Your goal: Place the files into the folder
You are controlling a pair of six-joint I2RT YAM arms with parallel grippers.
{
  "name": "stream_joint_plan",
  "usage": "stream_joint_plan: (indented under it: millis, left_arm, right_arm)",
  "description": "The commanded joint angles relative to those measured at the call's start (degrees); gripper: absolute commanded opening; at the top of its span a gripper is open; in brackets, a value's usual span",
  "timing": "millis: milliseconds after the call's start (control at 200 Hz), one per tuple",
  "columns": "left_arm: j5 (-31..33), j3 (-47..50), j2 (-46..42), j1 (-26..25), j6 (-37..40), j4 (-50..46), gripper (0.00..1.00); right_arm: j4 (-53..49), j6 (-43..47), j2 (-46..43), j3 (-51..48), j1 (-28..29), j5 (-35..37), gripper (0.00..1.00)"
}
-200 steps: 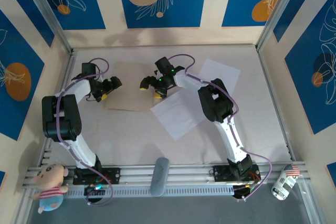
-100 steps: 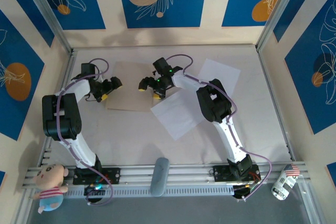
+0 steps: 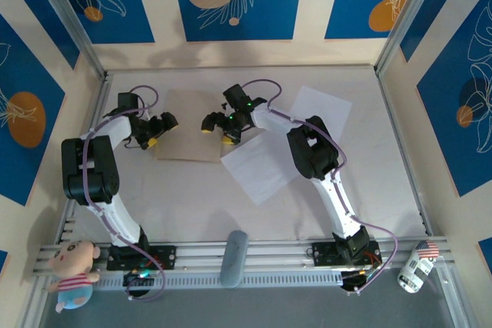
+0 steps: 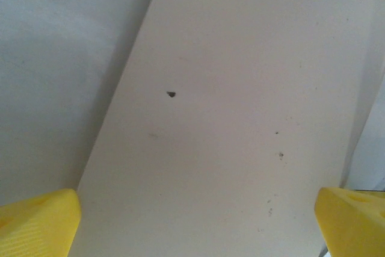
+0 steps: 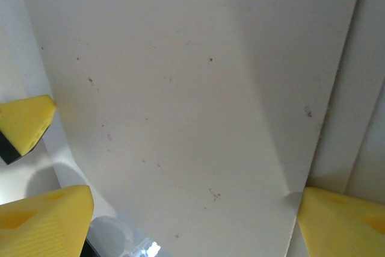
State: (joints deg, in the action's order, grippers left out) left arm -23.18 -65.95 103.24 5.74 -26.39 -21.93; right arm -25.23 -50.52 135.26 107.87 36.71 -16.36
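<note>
Left gripper (image 3: pixel 160 132) and right gripper (image 3: pixel 217 134) both open over shut folder (image 3: pixel 188 122); advise catching its upper flap alone, lower flap pinned.

left gripper (image 3: pixel 161 130): jaws wide apart | right gripper (image 3: pixel 217 130): jaws apart | both arms extended forward

Folder (image 4: pixel 228 118): one tan panel, faintly speckled, flat on the grey table (image 4: pixel 54 58). Left gripper (image 4: pixel 192 224): yellow fingertips (image 4: pixel 36 216) spread wide above it.
</note>
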Motion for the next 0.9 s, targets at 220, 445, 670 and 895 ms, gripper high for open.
stream_joint_plan:
  millis: [220, 445, 670, 895]
  left_arm:
    - [-4.43, -1.01, 1.97, 1.28, -0.24, -0.47, 1.0]
    - [-5.8, -0.45, 1.8, 1.9, -0.84, -0.04, 1.0]
    - [-7.38, 0.94, 0.73, 2.44, -1.99, 1.64, 1.0]
    - [-10.56, 2.05, 0.39, 2.48, -2.2, 3.45, 1.0]
  right_arm:
    - [21.55, 0.41, -6.27, -8.85, 0.47, -10.73, 0.87]
    - [24.82, -1.59, -6.85, -9.84, 0.38, -12.56, 0.78]
    - [23.69, -0.92, -6.98, -9.04, 0.34, -12.47, 0.49]
    - [21.01, 1.73, -8.47, -9.27, 0.13, -11.28, 0.21]
